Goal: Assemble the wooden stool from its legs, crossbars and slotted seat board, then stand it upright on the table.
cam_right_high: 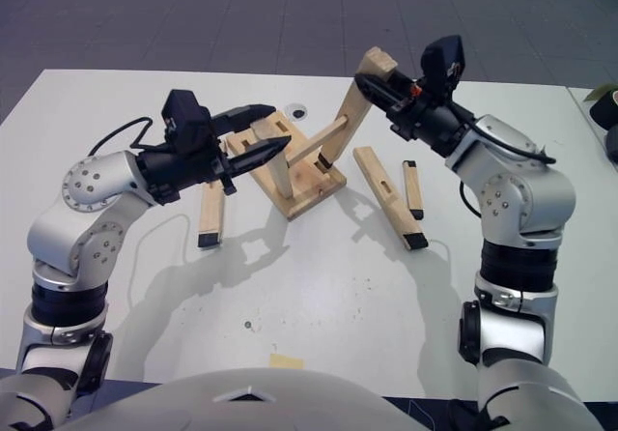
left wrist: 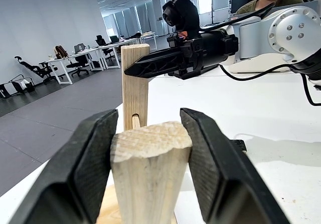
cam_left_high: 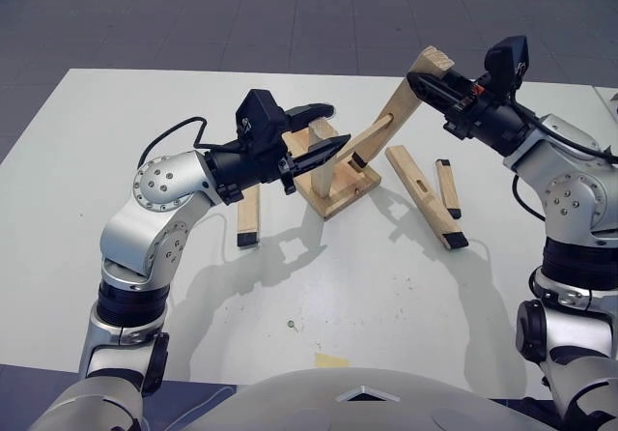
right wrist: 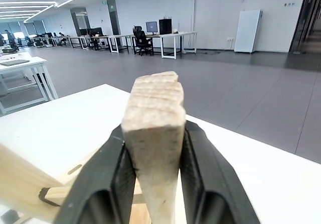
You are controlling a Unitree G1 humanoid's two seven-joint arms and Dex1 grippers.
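The left jaws are clenched on the top of the upright leg [left wrist: 148,174], which stands on the seat board [cam_left_high: 350,187] near the middle of the white surface [cam_left_high: 386,296]. The right jaws grasp the raised end of the slanted leg [cam_left_high: 401,102]. A crossbar [cam_right_high: 311,147] runs between the two legs. A loose leg [cam_left_high: 425,197] and a short bar [cam_left_high: 447,187] lie just right of the board, and another leg [cam_left_high: 249,216] lies under the left arm.

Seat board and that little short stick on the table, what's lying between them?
A loose long leg lies flat between the seat board and the short stick, apart from both. Both eye views show it plainly.
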